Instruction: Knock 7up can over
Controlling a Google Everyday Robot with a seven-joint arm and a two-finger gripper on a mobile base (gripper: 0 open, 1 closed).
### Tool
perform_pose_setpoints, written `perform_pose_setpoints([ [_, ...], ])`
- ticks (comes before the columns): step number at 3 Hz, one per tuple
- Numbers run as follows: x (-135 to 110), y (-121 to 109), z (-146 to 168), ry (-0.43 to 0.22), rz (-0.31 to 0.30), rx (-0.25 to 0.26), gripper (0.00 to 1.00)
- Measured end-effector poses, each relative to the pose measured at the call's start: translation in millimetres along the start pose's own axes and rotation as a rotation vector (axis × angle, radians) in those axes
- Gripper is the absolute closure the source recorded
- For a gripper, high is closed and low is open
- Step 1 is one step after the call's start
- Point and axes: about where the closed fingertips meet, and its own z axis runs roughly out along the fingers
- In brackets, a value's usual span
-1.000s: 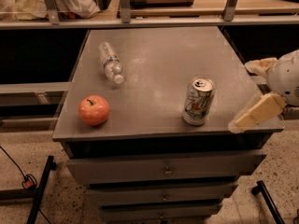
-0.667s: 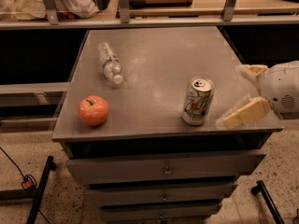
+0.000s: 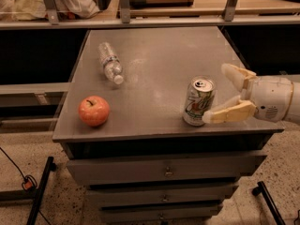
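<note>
The 7up can stands upright near the front right corner of the grey cabinet top, its pull-tab top facing up and its green and red label turned toward the camera. The gripper reaches in from the right edge of the view at the height of the can. Its two cream-coloured fingers are spread wide apart and hold nothing. The nearer finger points left along the front of the cabinet, and its tip sits right at the lower right side of the can (whether it actually touches the metal or stops just short cannot be told). The farther finger angles up and away behind it, its tip to the right of the can's rim and apart from it. The can therefore lies just to the left of the open fingers, at their mouth and not between them.

Well to the left, near the front left corner, rests a red apple with its stem up. Behind the apple, toward the back left, a clear water bottle lies on its side, cap end pointing toward the front. Both are well apart from the can and the gripper. Below the top, the cabinet's drawers show small handles.
</note>
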Motion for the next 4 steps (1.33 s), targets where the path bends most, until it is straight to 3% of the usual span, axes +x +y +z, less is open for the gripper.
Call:
perform_pose_setpoints([
  [1,-9,5,4,-0.129,0.011,-0.031,0.00],
  [2,-12,7,4,-0.160,0.001,-0.031,0.00],
  [4,0,4,7,-0.107,-0.014,0.002,0.00],
])
